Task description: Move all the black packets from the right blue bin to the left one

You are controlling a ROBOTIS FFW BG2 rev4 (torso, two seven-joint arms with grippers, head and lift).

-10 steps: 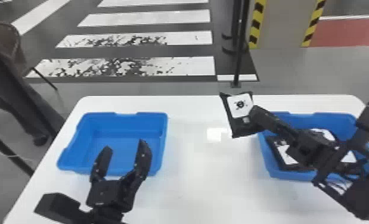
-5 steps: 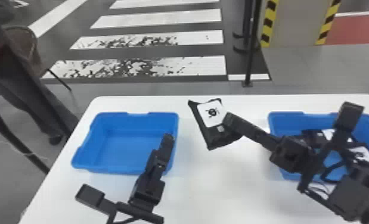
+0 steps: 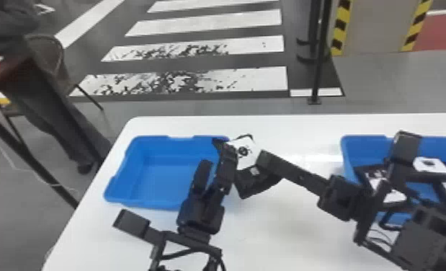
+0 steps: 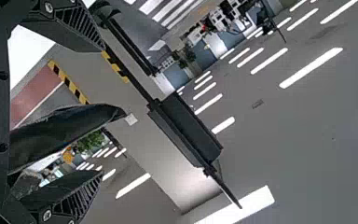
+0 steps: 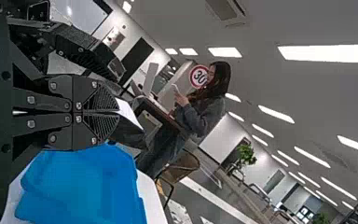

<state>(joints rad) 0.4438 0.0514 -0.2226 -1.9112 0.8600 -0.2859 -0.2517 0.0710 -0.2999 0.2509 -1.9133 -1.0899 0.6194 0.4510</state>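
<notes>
Low in the head view, left of centre, left gripper [image 3: 217,155] points up the frame, its two fingers parted; nothing clamped. Nearer arm to the left bin by a good way, this one. Just to its right, mid-frame, right gripper [image 3: 263,158] comes in slantwise from the lower right, pinched tight on the packet [image 3: 245,153] by its right-hand edge; pads together in the right wrist view, white label and black body poking out past the tips. Key relation: the packet sits between the two grippers, its long axis seeming to slant from upper left to lower right, its left corner passing behind the left gripper's nearer finger. Left wrist view agrees, packet nearly edge-on between the parted fingers; whether it touches either one, cannot tell. Judged a hand-over: left closes on the free side, then right lets go. Risk, a grip on the corner alone, the packet swinging or slipping when released. Beyond, left of centre, left bin [image 3: 160,180], nothing in it, near the packet's upper left corner. Well apart at the right edge, right bin [image 3: 348,158], more packets [image 3: 431,165] lying flat or tilted inside, so most of the job remains.
</notes>
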